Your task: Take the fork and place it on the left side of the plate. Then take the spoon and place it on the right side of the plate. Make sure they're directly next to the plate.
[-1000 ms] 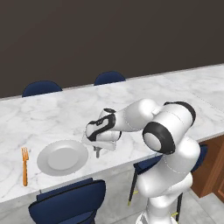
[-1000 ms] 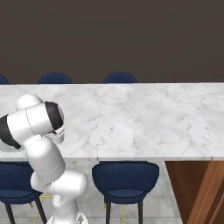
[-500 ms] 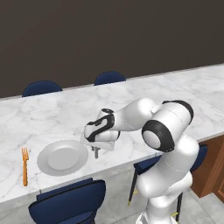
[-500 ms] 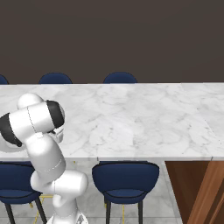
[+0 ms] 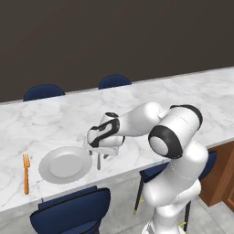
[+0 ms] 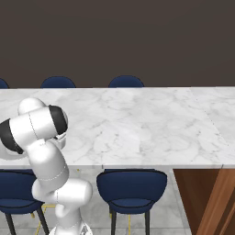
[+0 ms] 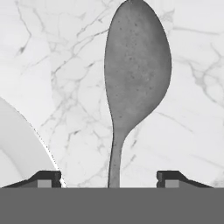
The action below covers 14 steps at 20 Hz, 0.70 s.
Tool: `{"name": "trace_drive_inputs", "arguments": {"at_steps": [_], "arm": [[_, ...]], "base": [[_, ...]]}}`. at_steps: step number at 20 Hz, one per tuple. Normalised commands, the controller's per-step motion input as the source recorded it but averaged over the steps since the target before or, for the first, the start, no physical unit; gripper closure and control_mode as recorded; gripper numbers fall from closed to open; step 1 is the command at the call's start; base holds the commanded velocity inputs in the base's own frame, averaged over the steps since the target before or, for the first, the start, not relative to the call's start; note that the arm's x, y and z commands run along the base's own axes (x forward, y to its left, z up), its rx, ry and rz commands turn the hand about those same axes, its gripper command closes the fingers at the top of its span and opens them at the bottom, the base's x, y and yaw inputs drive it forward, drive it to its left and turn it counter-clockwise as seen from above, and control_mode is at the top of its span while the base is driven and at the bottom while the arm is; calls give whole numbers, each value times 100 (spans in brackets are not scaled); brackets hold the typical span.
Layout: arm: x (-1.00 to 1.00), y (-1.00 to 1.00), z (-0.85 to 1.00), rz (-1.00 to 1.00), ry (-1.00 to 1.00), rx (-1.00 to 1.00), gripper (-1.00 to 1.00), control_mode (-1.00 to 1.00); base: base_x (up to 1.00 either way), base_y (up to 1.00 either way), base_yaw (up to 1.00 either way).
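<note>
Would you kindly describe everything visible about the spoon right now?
The spoon is grey, matte and metallic-looking, with an oval speckled bowl narrowing into a thin handle. It lies flat on the white marble counter, just beside the plate, apparently not touching it. Its handle runs midway between the open fingers, which stand clear of it.

The spoon handle's end is cut off at the bottom edge
</note>
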Motion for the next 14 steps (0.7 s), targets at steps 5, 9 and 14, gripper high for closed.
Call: {"name": "trace_drive_inputs", "arguments": {"at_steps": [5, 9, 14], "arm": [[0, -19, 1, 0, 0, 0, -100, -100], [-20, -28, 34, 0, 0, 0, -100, -100], [-38, -11, 64, 0, 0, 0, -100, -100]], "base": [[0, 0, 0], [0, 0, 0], [0, 0, 0]]}}
